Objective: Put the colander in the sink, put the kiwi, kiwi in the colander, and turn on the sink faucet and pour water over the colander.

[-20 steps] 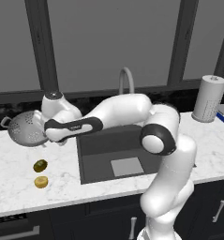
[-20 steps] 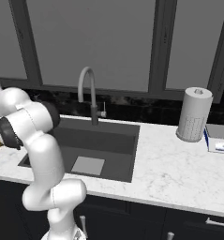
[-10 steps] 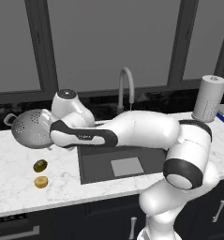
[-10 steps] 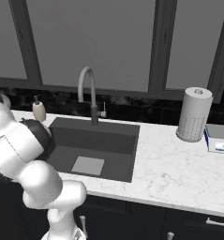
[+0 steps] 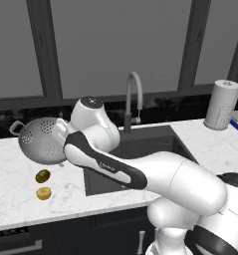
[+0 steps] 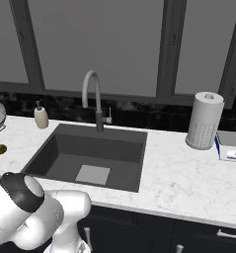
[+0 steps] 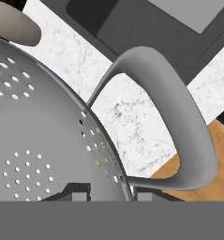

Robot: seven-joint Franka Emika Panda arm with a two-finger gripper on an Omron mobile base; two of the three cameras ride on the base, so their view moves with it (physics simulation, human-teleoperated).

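I kept the jaws clenched on the rim of the colander (image 5: 45, 140), lifted off the table (image 5: 21, 189), because it must go into the sink (image 6: 90, 153).

Tilted colander (image 5: 43, 141) left of sink (image 5: 145, 144)

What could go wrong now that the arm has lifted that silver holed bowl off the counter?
The gripper is shut on the rim of the silver perforated metal colander, which hangs tilted; such a narrow edge hold could let it swing or slip. The dark olive kiwi and the yellow kiwi lie on the white marble counter just below, so a drop or low swing might knock them away from the dark grey sink.
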